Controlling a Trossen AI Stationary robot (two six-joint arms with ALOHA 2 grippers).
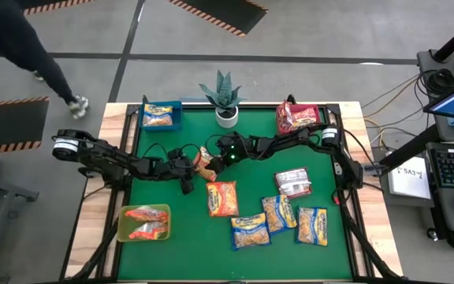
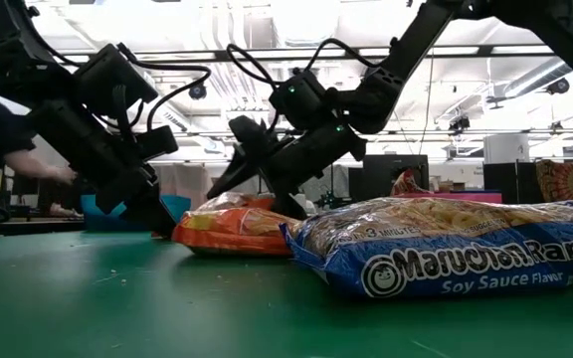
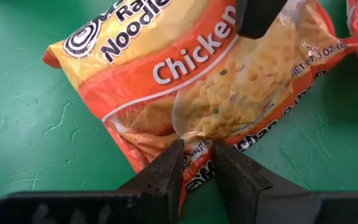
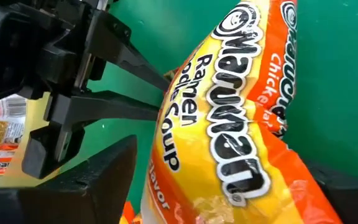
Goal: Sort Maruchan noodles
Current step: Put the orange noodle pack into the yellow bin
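While both my arms reach in over the green table (image 1: pixel 321 260), they meet just in front of the potted plant (image 1: pixel 225 99), a little to its left. My left arm lies low and stretched from the left edge toward that spot. My left gripper (image 3: pixel 196 151) is narrowed to a pinch on the edge of the orange chicken packet (image 3: pixel 191 81). My right arm bends in from the red bin (image 1: pixel 299 117), which stands right of the plant, with its wrist angled down. My right gripper (image 1: pixel 211 156) stands wide astride the same packet; I cannot confirm that it presses on it. The packet is tilted, lifted between the two grippers. A second orange packet (image 1: pixel 222 197) lies flat farther in front of the plant. Three blue-edged packets (image 1: pixel 278 213) and a silvery one (image 1: pixel 293 182) lie beyond, to the plant's right.
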